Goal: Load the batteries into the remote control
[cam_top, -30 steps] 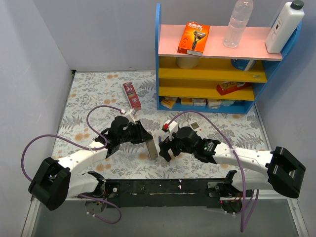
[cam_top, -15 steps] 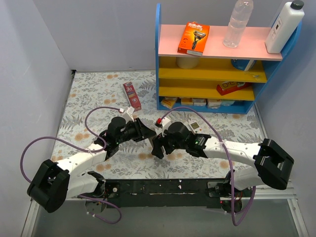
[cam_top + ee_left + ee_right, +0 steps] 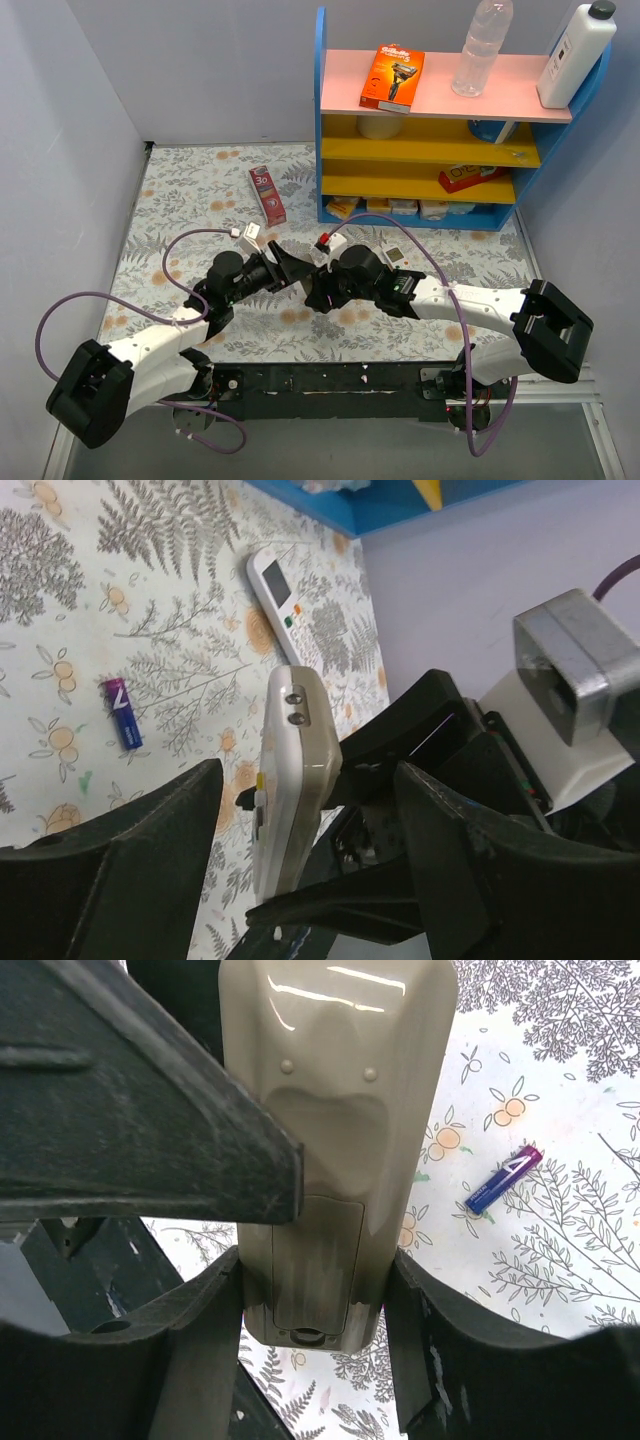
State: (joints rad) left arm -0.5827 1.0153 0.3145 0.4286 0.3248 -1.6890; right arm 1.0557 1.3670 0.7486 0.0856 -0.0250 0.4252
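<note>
Remote control (image 3: 335,1110) in outstretched right pincer (image 3: 315,1260)

Table (image 3: 180,190) w/ floral cloth: purple battery (image 3: 503,1182) flat on cloth, just R of right claw (image 3: 312,1280); white remote (image 3: 278,600) near, shelf-side; red carton (image 3: 267,194) & blue shelf unit (image 3: 322,150) further off.

From above you can hardly see the slim beige plastic remote control (image 3: 330,1140): the left gripper (image 3: 293,274) and right gripper (image 3: 318,292) crowd over it. In the right wrist view its far end runs off the top edge, and the left gripper's finger (image 3: 130,1090) covers its flank.
</note>
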